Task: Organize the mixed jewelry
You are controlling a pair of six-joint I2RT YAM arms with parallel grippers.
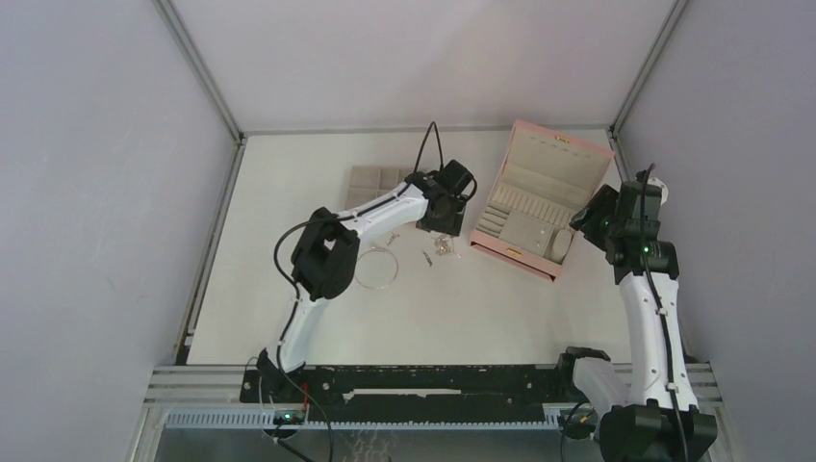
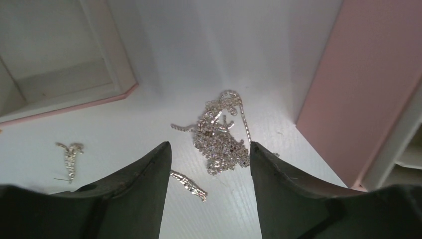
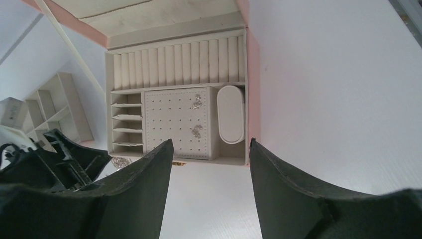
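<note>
A sparkling silver chain cluster [image 2: 222, 133] lies on the white table just beyond my open left gripper [image 2: 209, 149], between its fingertips; it also shows from above [image 1: 442, 244]. A short silver piece [image 2: 189, 185] lies between the fingers and another small piece [image 2: 69, 155] lies to the left. A thin silver wire hoop [image 1: 376, 268] lies on the table left of the cluster. My right gripper [image 3: 210, 147] is open and empty, hovering at the right side of the open pink box [image 3: 251, 99], whose peg panel holds two small silver pieces [image 3: 197, 101].
The pink compartment tray [image 1: 375, 183] sits at the back left of the cluster; its corner shows in the left wrist view [image 2: 69, 99]. The pink box [image 1: 539, 197] stands open with its lid up at the right. The left arm reaches over the hoop.
</note>
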